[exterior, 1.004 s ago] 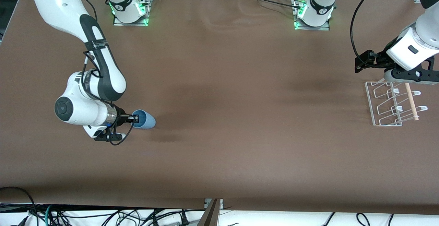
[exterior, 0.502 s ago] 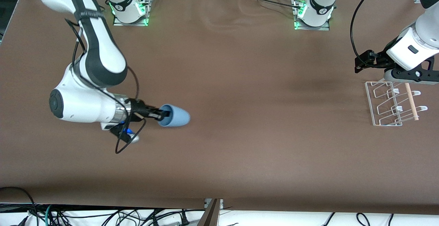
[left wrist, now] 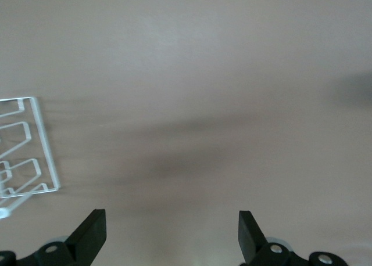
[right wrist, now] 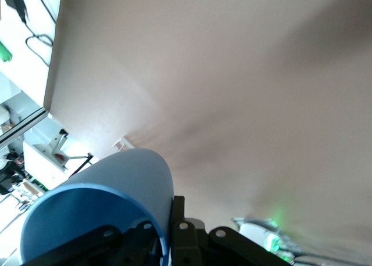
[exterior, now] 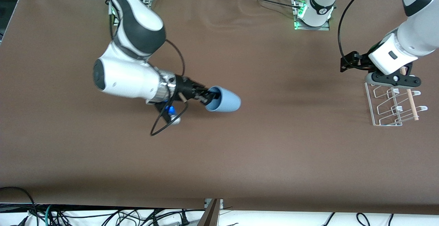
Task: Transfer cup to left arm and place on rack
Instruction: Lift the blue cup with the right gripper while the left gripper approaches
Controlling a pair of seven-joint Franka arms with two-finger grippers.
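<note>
In right gripper [exterior: 210,97]: cup [exterior: 224,99], rim half-hidden.

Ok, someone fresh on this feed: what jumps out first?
The light-blue cup, held sideways by its rim in the right gripper above the middle of the brown table. Next, the white wire rack at the left arm's end of the table, with the left gripper hovering over bare table beside it, fingers open.

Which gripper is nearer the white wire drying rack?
Left. The left gripper, open, hovers over bare table beside the white wire drying rack; the right gripper holds the light-blue plastic cup over mid-table.
</note>
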